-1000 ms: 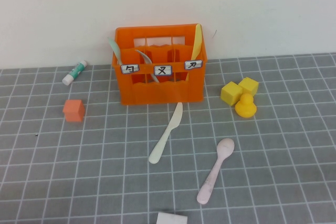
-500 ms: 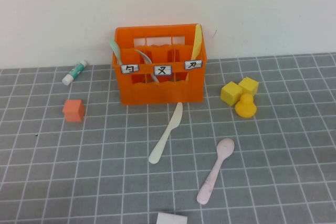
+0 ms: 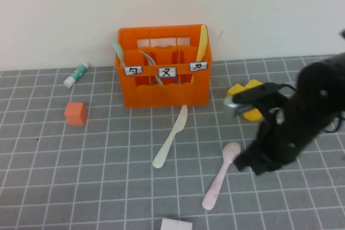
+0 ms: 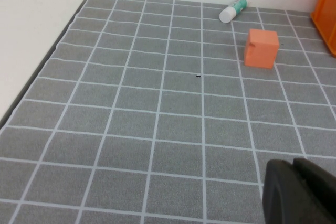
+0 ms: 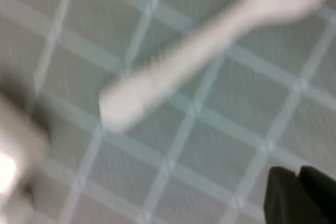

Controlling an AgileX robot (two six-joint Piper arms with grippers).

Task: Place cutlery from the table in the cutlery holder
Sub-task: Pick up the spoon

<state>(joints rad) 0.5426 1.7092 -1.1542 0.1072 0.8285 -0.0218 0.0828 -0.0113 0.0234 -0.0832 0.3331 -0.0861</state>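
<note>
High view: right gripper [image 3: 249,164] above table [image 3: 81,165] beside pink spoon [image 3: 220,176]; cream knife [image 3: 171,136] before cutlery holder [image 3: 161,87]. Left wrist: left gripper [image 4: 299,190] closed, empty. Right wrist: fingers' gap cannot be told

The right arm reaches in from the table's [image 3: 48,187] right edge, its dark links bent low over the right half of the surface. The right gripper [image 3: 253,164] hangs at the arm's lower end, pointed down toward the near side; whether it is parted cannot be made out. The left gripper [image 4: 299,192] sits closed, low above the table's left part, fingertips [image 4: 281,182] together.
</note>
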